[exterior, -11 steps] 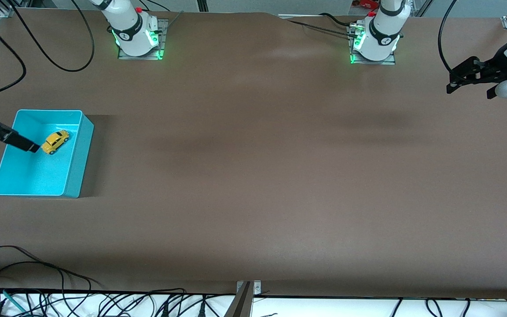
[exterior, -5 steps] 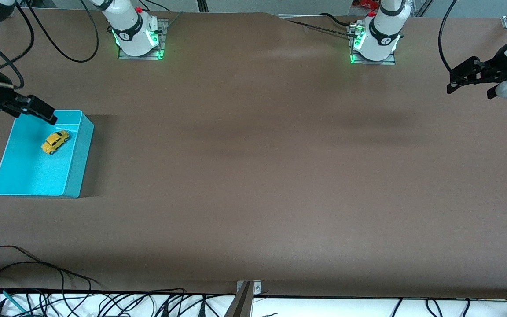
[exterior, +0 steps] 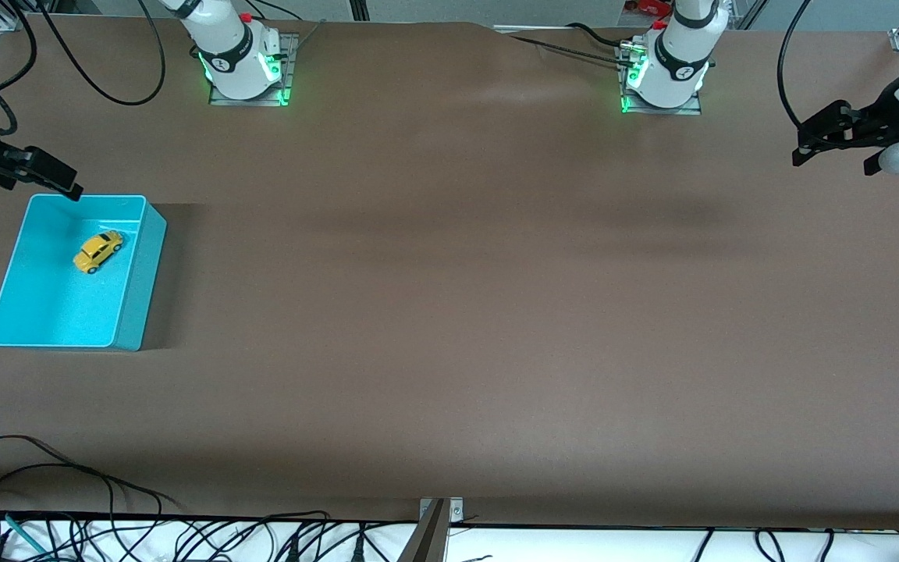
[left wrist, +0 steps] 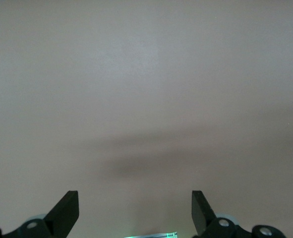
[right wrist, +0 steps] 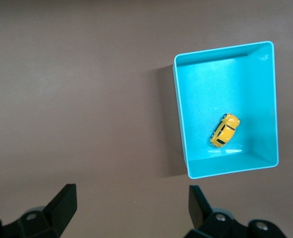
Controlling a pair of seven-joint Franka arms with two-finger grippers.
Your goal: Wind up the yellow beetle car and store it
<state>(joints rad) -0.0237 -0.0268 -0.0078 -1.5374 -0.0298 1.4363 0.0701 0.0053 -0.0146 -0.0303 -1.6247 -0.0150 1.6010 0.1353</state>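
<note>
The yellow beetle car (exterior: 98, 250) lies inside the turquoise bin (exterior: 137, 273) at the right arm's end of the table. It also shows in the right wrist view (right wrist: 225, 131), inside the bin (right wrist: 181, 114). My right gripper (exterior: 55, 181) is open and empty, up in the air over the table just past the bin's rim on the robots' side. My left gripper (exterior: 836, 140) is open and empty, held high over the left arm's end of the table. The left wrist view shows only bare table between its fingertips (left wrist: 67, 210).
The brown table (exterior: 449, 312) spreads between the bin and the left arm's end. The arm bases (exterior: 243, 66) stand along the robots' edge. Cables (exterior: 67, 499) lie at the edge nearest the front camera.
My right gripper has risen a little higher and drawn back toward the robots' edge, leaving the car lying in the bin. The left arm has not moved.
</note>
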